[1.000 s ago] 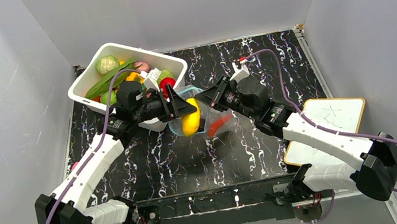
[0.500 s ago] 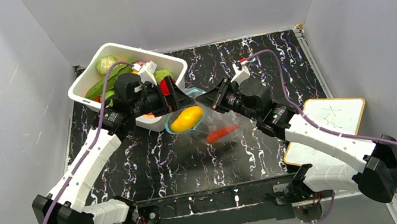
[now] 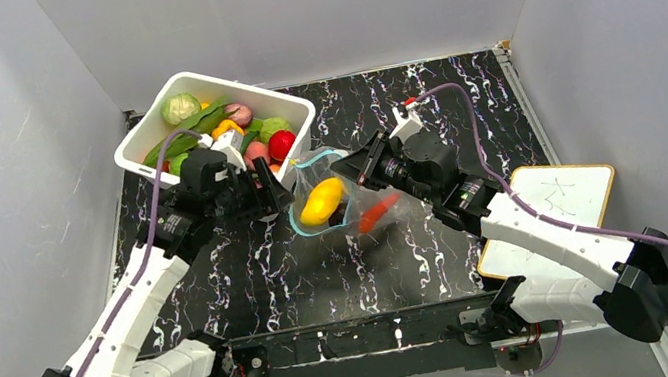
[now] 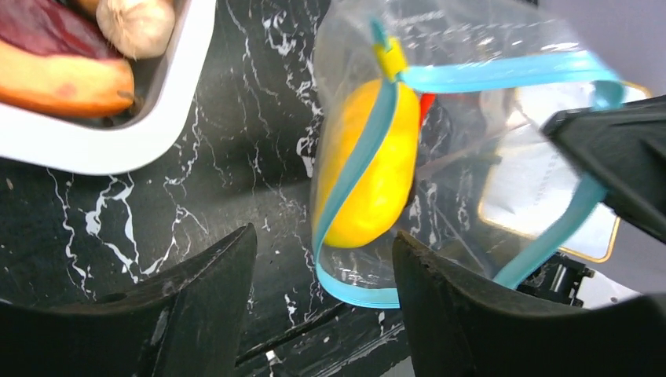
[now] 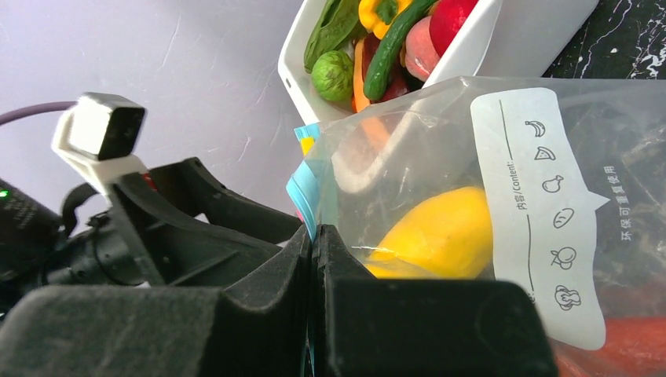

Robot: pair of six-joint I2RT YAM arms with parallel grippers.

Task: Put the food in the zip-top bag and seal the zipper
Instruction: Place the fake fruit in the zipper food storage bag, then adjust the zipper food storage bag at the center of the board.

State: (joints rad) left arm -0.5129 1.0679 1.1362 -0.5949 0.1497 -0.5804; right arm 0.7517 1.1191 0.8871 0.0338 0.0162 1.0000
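The clear zip-top bag (image 3: 344, 199) hangs over the black table, and my right gripper (image 3: 359, 166) is shut on its light-blue zipper edge. Inside lie a yellow mango (image 3: 321, 202) and a red chili (image 3: 376, 212). My left gripper (image 3: 274, 196) is open and empty, just left of the bag mouth. In the left wrist view the open gripper (image 4: 322, 263) faces the bag (image 4: 463, 126), its zipper (image 4: 503, 73) gaping round the yellow mango (image 4: 369, 173). In the right wrist view the gripper (image 5: 314, 239) pinches the blue edge beside the mango (image 5: 440, 232) and the chili (image 5: 620, 345).
The white tub (image 3: 191, 80) at the back left holds several more toy vegetables; it also shows in the left wrist view (image 4: 118, 145) and the right wrist view (image 5: 518, 39). A white board (image 3: 555, 204) lies at the table's right edge. Grey walls close in three sides.
My left gripper let go of the yellow mango inside the bag and drew back to the left, open. The right gripper kept hold of the bag edge.
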